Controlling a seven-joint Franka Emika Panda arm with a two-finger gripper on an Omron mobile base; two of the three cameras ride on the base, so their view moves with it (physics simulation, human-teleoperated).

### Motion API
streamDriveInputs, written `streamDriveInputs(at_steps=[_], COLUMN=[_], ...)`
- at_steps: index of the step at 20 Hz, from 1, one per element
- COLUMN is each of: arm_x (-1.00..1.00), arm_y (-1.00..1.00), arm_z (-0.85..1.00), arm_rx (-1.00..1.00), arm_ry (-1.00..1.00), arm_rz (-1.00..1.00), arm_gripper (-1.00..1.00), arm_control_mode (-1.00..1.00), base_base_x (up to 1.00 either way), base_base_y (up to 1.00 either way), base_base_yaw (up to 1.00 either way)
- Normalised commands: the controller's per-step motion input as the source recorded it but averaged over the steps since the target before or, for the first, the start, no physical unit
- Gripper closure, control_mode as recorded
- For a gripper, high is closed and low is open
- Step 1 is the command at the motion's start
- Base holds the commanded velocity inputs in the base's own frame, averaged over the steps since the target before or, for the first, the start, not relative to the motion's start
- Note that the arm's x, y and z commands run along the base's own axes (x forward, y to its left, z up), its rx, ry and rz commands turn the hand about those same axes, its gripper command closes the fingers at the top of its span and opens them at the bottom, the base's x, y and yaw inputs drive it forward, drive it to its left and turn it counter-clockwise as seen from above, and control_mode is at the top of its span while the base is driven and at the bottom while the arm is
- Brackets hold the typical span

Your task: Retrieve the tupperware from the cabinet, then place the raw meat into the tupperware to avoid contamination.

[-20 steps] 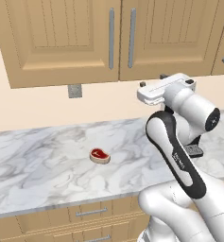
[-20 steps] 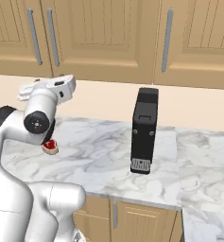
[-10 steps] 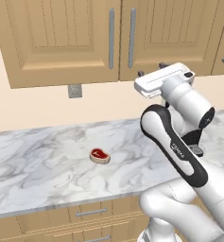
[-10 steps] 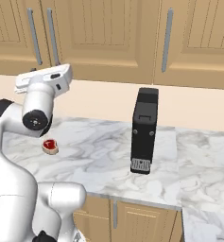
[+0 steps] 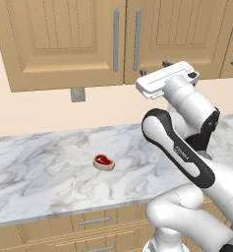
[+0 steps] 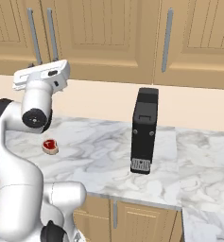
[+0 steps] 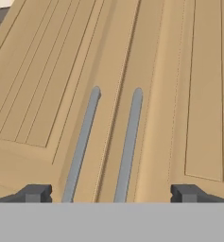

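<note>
The cabinet (image 5: pixel 78 34) hangs above the counter with both doors shut, and its two grey bar handles (image 5: pixel 116 39) stand side by side. My gripper (image 5: pixel 155 68) is raised just below those handles, open and holding nothing. In the hand view the handles (image 7: pixel 128 146) run up between my wide-apart fingertips (image 7: pixel 35 193), with the gripper (image 7: pixel 111 194) facing the door seam. The raw meat (image 5: pixel 103 161) lies on the marble counter (image 5: pixel 39 172), well below and left of the hand; it also shows in the right base view as a small red slice (image 6: pixel 50 146). The tupperware is hidden.
A tall black coffee machine (image 6: pixel 144 131) stands on the counter to the right of the arm. A grey wall outlet (image 5: pixel 77 94) sits under the cabinet. Drawers with horizontal handles (image 5: pixel 93 221) lie below the counter edge. Another cabinet door handle (image 6: pixel 166 40) is further right.
The arm has lifted the hand slightly upward to the bottom of the cabinet handles. The gripper has stayed open. The meat has not moved.
</note>
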Motion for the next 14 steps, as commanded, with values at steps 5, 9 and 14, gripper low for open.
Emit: streamDriveInputs(at_steps=[5,9,14], arm_x=[0.08,0.15,0.15], arm_y=[0.04,0.00,0.00], arm_z=[0.01,0.01,0.05], arm_rx=[0.00,0.00,0.00], arm_ry=[0.00,0.00,0.00], arm_rz=[0.00,-0.01,-0.02], arm_gripper=[-1.00,-1.00,-1.00], arm_control_mode=[-1.00,-1.00,-1.00], base_base_x=[0.00,0.00,0.00], base_base_y=[0.00,0.00,0.00], base_base_yaw=[0.00,0.00,0.00])
